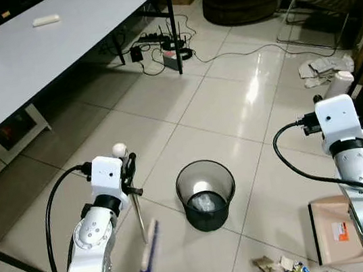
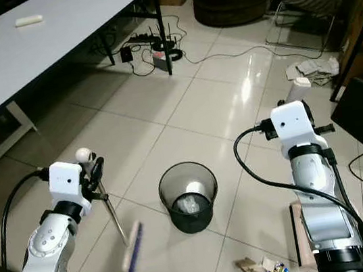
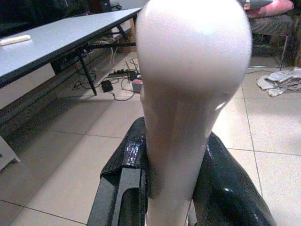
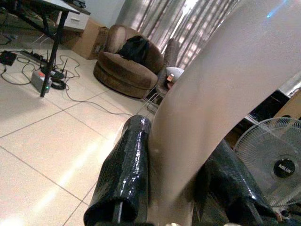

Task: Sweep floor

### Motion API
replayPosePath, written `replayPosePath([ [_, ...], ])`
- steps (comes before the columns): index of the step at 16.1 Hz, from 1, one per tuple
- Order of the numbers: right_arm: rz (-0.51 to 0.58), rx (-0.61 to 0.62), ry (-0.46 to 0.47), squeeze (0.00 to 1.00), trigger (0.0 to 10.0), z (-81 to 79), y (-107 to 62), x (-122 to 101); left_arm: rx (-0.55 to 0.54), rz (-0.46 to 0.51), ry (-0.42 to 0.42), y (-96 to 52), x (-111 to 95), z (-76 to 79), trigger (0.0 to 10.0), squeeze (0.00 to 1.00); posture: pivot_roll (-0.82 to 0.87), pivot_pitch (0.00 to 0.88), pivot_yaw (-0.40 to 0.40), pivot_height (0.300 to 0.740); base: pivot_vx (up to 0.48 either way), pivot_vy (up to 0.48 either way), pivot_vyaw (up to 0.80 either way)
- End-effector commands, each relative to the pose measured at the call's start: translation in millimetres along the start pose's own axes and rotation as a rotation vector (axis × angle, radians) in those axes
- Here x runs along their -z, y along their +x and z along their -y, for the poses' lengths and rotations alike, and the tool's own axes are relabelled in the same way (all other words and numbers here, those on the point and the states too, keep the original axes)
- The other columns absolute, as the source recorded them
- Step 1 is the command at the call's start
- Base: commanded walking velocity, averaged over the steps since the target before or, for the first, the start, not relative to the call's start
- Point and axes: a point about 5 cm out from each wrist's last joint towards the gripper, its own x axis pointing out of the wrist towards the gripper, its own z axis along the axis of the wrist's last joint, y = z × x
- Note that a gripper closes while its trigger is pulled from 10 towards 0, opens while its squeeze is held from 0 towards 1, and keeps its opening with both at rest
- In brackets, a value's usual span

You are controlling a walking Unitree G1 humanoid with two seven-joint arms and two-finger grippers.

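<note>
The small broom with a white knobbed handle, thin metal shaft and blue-backed brush head point(image 1: 146, 240) is gripped near its top by the left gripper point(image 1: 130, 174), black fingers point(image 3: 124, 162) clamped on the handle; the brush end is tilted down to the tiled floor point(image 1: 230, 94), just beside the black mesh wastebasket point(image 1: 206, 194). The beige plastic dustpan point(image 1: 339, 229) is seen low on the floor by the right arm, its pale handle clamped between the right gripper's point(image 4: 174, 188) fingers. Scraps of litter point(image 1: 283, 270) are scattered beside the dustpan. A grey table point(image 1: 52, 46) stands well apart.
</note>
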Motion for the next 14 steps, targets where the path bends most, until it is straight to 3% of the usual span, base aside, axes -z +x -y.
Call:
replayPosePath([
  [1, 0.028, 0.014, 0.018, 0.0, 10.0, 1.5, 0.3, -5.2, 0.005, 0.029, 0.012, 0.0, -7.1, -0.8, 10.0, 0.0, -0.01, 0.041, 0.056, 0.74, 0.0, 0.0, 0.0],
  [5, 0.012, 0.009, 0.101, 0.0, 10.0, -7.0, -5.3, -7.0, 0.018, 0.028, -0.003, -1.5, -6.7, 4.3, 10.0, 0.0, -0.02, 0.038, 0.063, 0.74, 0.0, 0.0, 0.0],
  [11, 0.028, 0.007, 0.233, 0.0, 10.0, -12.9, -12.9, -11.3, 0.029, 0.025, 0.017, -4.9, -6.0, 6.9, 10.0, 0.0, 0.0, 0.025, 0.051, 0.74, -0.289, 0.0, 0.0],
  [13, -0.029, 0.076, 0.375, 0.0, 10.0, -11.3, -11.3, -7.3, 0.03, 0.024, 0.024, -6.9, -6.2, 6.9, 10.0, 0.0, 0.01, 0.019, 0.05, 0.74, -0.302, 0.0, 0.0],
  [14, -0.04, 0.095, 0.404, 0.0, 10.0, -12.0, -9.0, -7.0, 0.03, 0.025, 0.03, -7.9, -7.1, 6.4, 10.0, 0.0, 0.01, 0.017, 0.052, 0.74, -0.3, 0.0, 0.0],
])
